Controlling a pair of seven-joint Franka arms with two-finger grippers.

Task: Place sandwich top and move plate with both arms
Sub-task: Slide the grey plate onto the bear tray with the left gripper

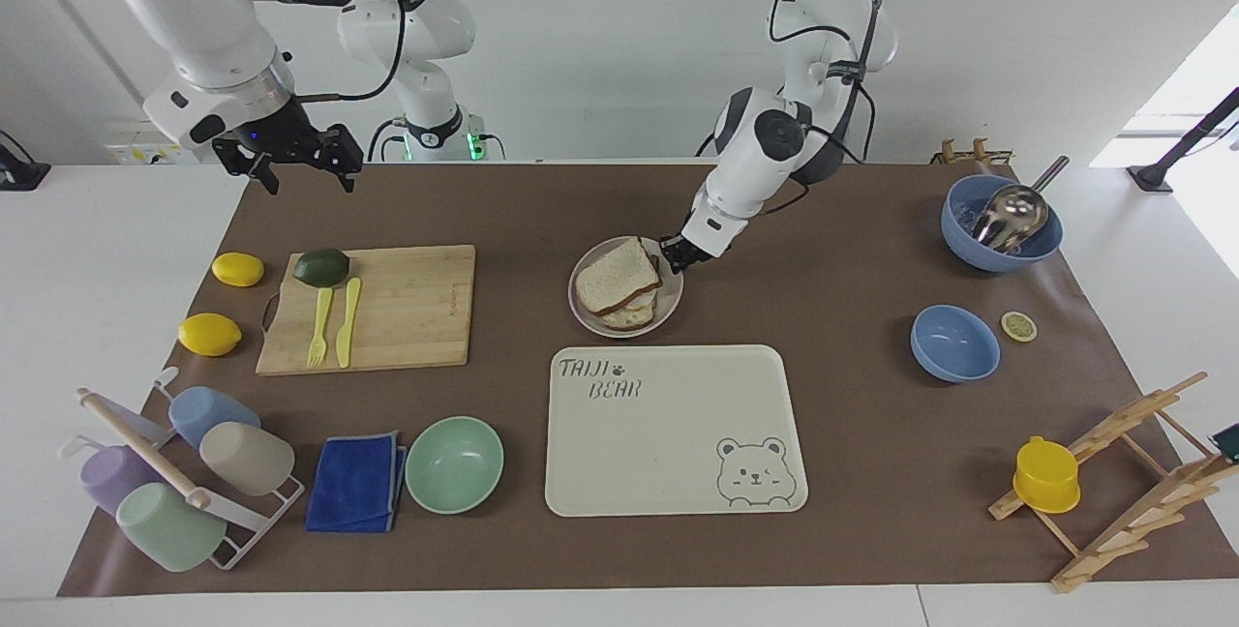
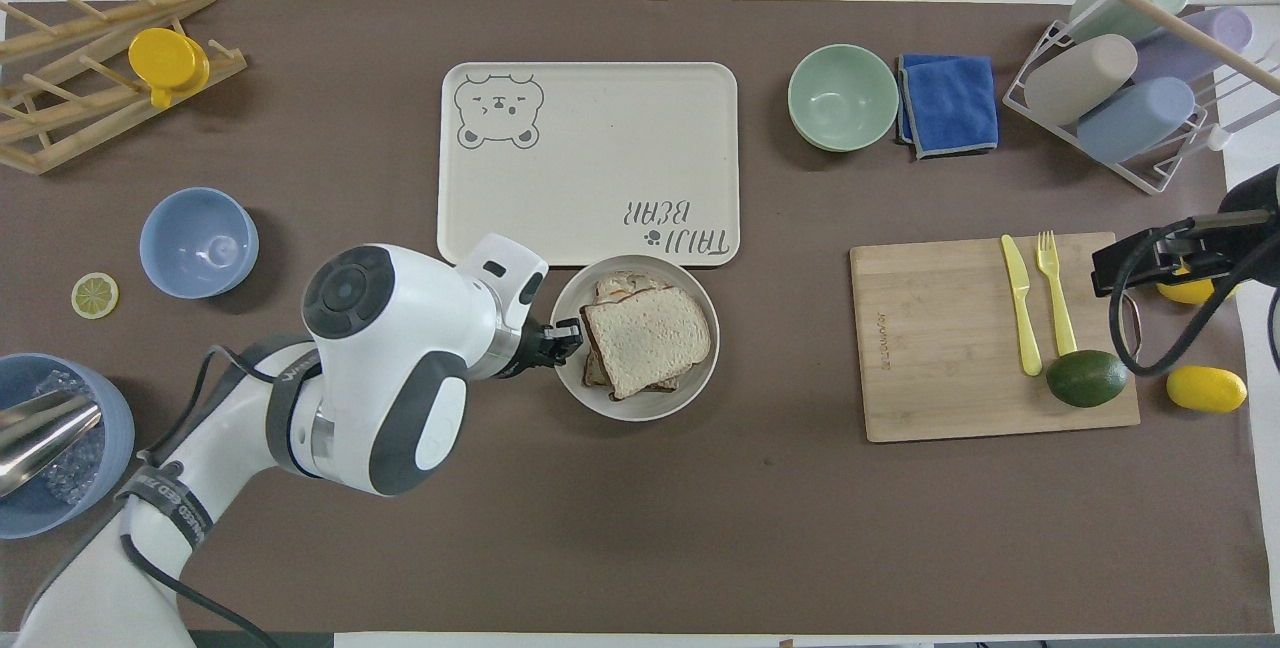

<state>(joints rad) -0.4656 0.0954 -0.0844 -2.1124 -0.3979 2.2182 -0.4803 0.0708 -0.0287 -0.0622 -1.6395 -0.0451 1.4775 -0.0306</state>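
The sandwich top (image 1: 616,276) (image 2: 648,336) lies on a toasted slice with egg inside the small off-white plate (image 1: 668,310) (image 2: 640,403). My left gripper (image 1: 670,254) (image 2: 565,338) is shut on the plate's rim, on the side toward the left arm's end of the table. The plate's farther rim reaches the near edge of the cream bear tray (image 1: 668,433) (image 2: 590,158). Over the middle of the table's edge at its own end hangs my right gripper (image 1: 290,158) (image 2: 1150,258), open and holding nothing, waiting.
A wooden cutting board (image 1: 407,308) carries a yellow fork, a knife and an avocado (image 1: 321,267). Two lemons lie beside it. A mint-green bowl (image 1: 454,463), a blue cloth, a cup rack, two blue bowls (image 1: 954,343) and a wooden rack ring the tray.
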